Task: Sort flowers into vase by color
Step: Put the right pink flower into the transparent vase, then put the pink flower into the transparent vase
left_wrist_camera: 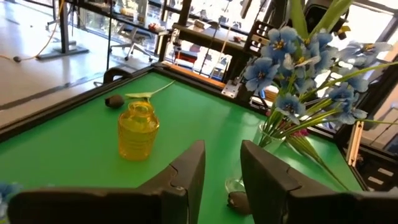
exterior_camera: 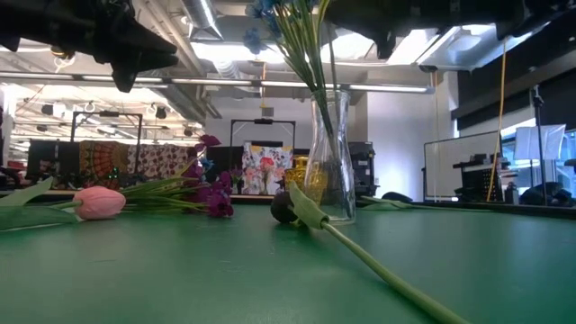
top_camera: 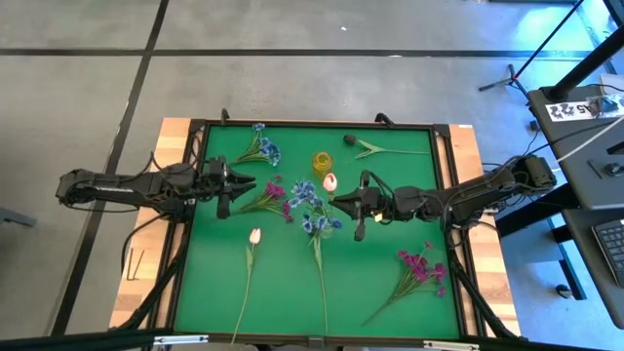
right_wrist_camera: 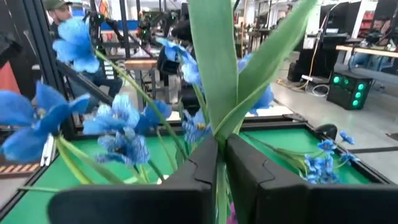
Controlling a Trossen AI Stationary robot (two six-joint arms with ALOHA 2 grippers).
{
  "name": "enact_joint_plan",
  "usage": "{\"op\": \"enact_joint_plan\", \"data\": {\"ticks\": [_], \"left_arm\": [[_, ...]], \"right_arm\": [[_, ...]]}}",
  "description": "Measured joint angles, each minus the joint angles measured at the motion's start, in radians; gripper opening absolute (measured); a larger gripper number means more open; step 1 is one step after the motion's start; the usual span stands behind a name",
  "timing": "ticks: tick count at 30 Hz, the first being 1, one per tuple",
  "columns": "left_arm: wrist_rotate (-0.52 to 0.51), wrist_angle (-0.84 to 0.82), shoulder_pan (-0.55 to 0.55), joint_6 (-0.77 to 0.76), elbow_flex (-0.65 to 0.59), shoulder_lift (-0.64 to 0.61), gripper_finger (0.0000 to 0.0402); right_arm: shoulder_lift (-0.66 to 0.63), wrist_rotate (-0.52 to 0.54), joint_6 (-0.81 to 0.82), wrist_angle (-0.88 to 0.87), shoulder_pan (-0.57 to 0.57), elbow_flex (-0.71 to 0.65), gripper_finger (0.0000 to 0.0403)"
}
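Observation:
A clear vase [exterior_camera: 329, 162] holds several blue sprays [left_wrist_camera: 292, 68]. My right gripper [top_camera: 338, 201] hovers level beside those blossoms, shut on a broad-leaved green stem [right_wrist_camera: 214, 93]. A white-pink bud [top_camera: 330, 181] shows just off its fingertips. My left gripper [top_camera: 249, 183] is open and holds nothing, close to a magenta spray [top_camera: 274, 198] that lies flat. Its fingers [left_wrist_camera: 186, 174] point toward a small yellow vase [left_wrist_camera: 138, 130]. A dark tulip [top_camera: 349, 139] lies along the far edge, and a second white-pink tulip [top_camera: 254, 235] lies left of centre. My right gripper pinches the tulip's green stem [right_wrist_camera: 219, 163] between its two fingers, just below where the long leaves [right_wrist_camera: 261, 68] split. The fingers come in level from the table's right, across the stem. The flower is lifted clear and roughly upright, its leaves rising above the fingers among the blue blossoms.
A loose blue spray [top_camera: 261, 148] lies near the far left corner. Another magenta spray [top_camera: 419, 268] lies near the right near corner. A long green stem [top_camera: 320, 268] runs from the clear vase toward the near edge. A dark raised frame [top_camera: 312, 124] borders the green mat.

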Motion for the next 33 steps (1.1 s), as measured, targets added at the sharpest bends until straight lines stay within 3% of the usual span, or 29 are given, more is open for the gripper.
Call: {"op": "enact_joint_plan", "data": {"ticks": [12, 17, 23, 33], "left_arm": [[0.013, -0.034, 0.0, -0.048, 0.0, 0.0, 0.0098], [0.033, -0.038, -0.001, -0.105, 0.004, 0.0, 0.0098], [0.001, -0.185, -0.001, -0.102, 0.084, 0.013, 0.0098], [0.019, -0.38, -0.08, -0.197, 0.265, 0.222, 0.0099]], "right_arm": [[-0.077, -0.056, 0.086, -0.247, 0.0, 0.0, 0.0112], [-0.14, -0.029, 0.133, -0.448, 0.0, 0.024, 0.0148], [-0.211, -0.008, 0.142, -0.634, 0.0, 0.099, 0.0175], [-0.229, 0.046, 0.162, -0.793, 0.0, 0.165, 0.0182]]}}
